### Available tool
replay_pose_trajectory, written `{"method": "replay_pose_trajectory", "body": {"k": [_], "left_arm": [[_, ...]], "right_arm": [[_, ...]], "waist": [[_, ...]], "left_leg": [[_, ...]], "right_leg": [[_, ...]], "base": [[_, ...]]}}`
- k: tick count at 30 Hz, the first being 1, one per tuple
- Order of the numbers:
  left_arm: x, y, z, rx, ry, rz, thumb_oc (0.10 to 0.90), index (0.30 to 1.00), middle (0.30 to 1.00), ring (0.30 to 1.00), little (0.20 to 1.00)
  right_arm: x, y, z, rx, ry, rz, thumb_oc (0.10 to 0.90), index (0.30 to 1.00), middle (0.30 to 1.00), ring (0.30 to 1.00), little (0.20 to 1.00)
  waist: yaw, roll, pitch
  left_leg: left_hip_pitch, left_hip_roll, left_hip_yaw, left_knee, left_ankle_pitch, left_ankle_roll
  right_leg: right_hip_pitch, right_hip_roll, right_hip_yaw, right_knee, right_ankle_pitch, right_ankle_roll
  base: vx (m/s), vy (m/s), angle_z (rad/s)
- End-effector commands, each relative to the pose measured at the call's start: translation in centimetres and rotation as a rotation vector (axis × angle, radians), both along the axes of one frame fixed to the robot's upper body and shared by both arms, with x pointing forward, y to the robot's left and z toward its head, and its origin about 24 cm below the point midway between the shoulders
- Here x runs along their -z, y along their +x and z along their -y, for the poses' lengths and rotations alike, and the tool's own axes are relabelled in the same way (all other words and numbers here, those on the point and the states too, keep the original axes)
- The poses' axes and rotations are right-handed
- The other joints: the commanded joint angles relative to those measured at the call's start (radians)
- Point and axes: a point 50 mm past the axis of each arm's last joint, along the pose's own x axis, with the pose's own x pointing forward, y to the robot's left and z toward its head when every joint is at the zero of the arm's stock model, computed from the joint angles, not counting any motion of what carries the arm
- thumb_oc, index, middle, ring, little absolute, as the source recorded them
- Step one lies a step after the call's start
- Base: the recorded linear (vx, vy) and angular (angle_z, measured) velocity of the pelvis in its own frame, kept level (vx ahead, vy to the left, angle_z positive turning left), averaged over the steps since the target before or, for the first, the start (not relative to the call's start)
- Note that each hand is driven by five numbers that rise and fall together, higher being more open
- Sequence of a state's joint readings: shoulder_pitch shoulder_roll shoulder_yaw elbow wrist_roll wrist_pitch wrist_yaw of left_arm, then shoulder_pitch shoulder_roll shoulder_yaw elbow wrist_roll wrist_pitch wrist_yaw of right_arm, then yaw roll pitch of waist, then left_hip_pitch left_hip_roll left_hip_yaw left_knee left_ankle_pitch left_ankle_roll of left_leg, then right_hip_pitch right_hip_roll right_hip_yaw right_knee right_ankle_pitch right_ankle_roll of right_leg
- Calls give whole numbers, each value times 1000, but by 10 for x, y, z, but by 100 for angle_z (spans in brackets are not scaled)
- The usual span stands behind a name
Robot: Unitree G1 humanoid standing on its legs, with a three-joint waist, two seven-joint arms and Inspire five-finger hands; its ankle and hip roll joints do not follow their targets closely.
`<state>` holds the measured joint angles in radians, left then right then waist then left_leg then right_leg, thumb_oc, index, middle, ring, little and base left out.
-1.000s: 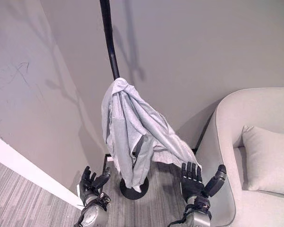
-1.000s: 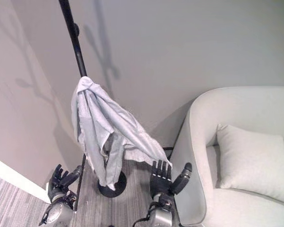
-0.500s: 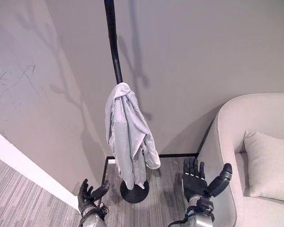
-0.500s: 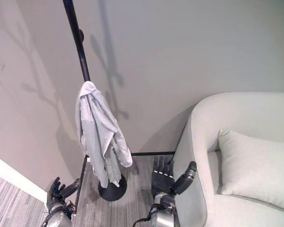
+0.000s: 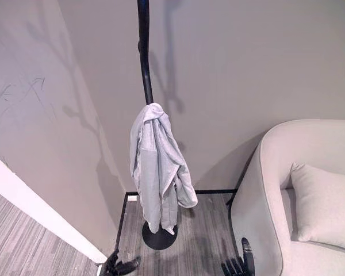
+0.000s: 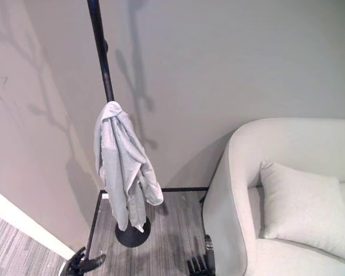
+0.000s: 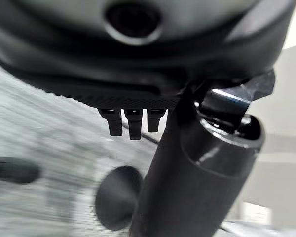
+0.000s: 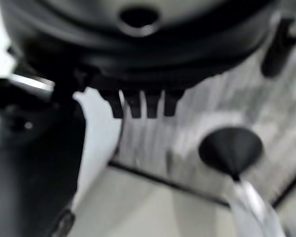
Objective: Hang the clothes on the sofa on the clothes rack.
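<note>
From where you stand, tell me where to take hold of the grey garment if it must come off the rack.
Grip the grey garment at its bunched top, where it hooks on the clothes rack pole, and lift upward. Come from the front right, the sofa side, since the walls close in behind and to the left. The loose lower folds would probably only slide or stretch. Both hands, left hand and right hand, sit low and open.

A light grey garment [image 5: 158, 167] hangs bunched from the black rack pole [image 5: 144, 52], well above and beyond both hands [image 5: 119, 266], touching neither.

Even soft light, rack [image 5: 144, 52] throws faint wall shadows; both wrist views blurred w/ motion.
</note>
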<state>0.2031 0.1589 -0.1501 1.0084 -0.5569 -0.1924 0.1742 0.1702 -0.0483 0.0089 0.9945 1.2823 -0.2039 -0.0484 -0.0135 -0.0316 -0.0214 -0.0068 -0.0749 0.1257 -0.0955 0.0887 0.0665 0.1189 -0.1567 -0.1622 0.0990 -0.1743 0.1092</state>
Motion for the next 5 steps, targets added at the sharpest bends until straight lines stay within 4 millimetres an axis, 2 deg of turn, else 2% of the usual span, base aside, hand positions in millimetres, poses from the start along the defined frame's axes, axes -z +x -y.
{"method": "replay_pose_trajectory", "body": {"k": [1,5], "left_arm": [[-8,35,-3,23,15,111,800,900,900,900,900],[3,15,-1,8,6,3,800,900,900,900,900]], "right_arm": [[-5,14,-8,-54,-14,49,800,900,900,900,900],[8,-14,2,-23,-24,-121,800,900,900,900,900]], "waist": [[10,12,19],[11,14,15]], "left_leg": [[65,45,21,8,-126,-39],[66,43,17,8,-128,-39]], "right_leg": [[33,-68,-55,-45,289,82],[34,-68,-54,-44,291,80]], "base": [[5,9,6],[3,4,1]]}}
